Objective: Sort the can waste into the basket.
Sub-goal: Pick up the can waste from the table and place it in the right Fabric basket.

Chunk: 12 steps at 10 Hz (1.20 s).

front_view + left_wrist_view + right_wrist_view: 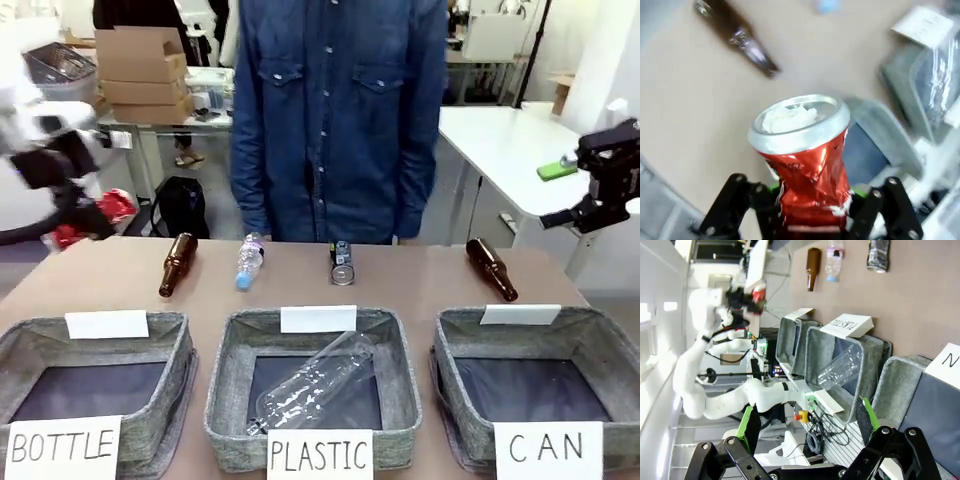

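Two grippers noted: left gripper [812, 197] is clamped on the crushed red can [807, 150], held above the table [420, 285]; right gripper [806, 412] stands wide with nothing between its pads. Dark can [342, 263] lies near the table's far edge, between a small plastic bottle [249, 261] and a brown bottle [491, 269], well apart from the CAN basket [600, 345] at near right.

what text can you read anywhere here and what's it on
"BOTTLE": paper sign on the front of the left basket
"PLASTIC": paper sign on the front of the middle basket
"CAN": paper sign on the front of the right basket
"PLASTIC" and a partly seen "N": white rim tags on the middle and right baskets
Too blurred to read: print on the crushed red can
Too small to read: label on the dark can
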Each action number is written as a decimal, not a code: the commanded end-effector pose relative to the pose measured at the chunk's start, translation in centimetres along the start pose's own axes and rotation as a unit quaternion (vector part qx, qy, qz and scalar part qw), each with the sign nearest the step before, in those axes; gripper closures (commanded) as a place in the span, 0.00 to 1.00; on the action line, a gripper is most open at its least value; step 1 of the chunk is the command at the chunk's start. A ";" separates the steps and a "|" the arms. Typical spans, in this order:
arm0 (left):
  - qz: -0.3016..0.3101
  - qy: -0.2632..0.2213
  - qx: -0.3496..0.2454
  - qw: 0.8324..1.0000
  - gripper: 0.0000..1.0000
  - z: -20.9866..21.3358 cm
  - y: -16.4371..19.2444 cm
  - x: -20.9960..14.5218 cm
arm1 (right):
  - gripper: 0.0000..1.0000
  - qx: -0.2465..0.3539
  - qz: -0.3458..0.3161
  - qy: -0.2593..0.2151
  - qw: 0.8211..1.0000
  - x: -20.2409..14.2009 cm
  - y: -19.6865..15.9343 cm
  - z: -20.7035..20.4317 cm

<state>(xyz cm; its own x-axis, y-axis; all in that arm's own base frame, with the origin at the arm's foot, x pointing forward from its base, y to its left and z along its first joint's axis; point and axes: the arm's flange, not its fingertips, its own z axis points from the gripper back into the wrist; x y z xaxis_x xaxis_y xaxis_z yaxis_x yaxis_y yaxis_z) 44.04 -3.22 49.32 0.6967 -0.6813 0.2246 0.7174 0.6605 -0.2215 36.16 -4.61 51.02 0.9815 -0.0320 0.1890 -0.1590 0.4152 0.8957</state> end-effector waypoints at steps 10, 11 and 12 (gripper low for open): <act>-0.241 -0.015 0.023 0.970 1.00 -0.8 -12.9 -0.4 | 0.00 -0.017 0.033 0.010 0.999 -1.3 1.3 2.3; -0.305 -0.010 0.031 0.952 1.00 -2.4 -18.4 5.1 | 0.00 -0.068 0.018 0.007 0.997 -2.3 1.5 4.7; -0.385 -0.014 0.019 0.922 1.00 -4.1 -23.5 10.1 | 0.00 -0.074 0.030 0.011 0.997 -3.2 0.8 7.9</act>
<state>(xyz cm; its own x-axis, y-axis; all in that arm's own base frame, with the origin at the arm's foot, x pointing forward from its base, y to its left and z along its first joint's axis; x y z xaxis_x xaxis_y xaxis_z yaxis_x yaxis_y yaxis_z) 31.91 -20.35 52.48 0.1166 -0.9414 0.3164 0.9922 0.1244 0.0045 33.32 -8.27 53.32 0.9753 -0.0091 0.2208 -0.1846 0.5159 0.8365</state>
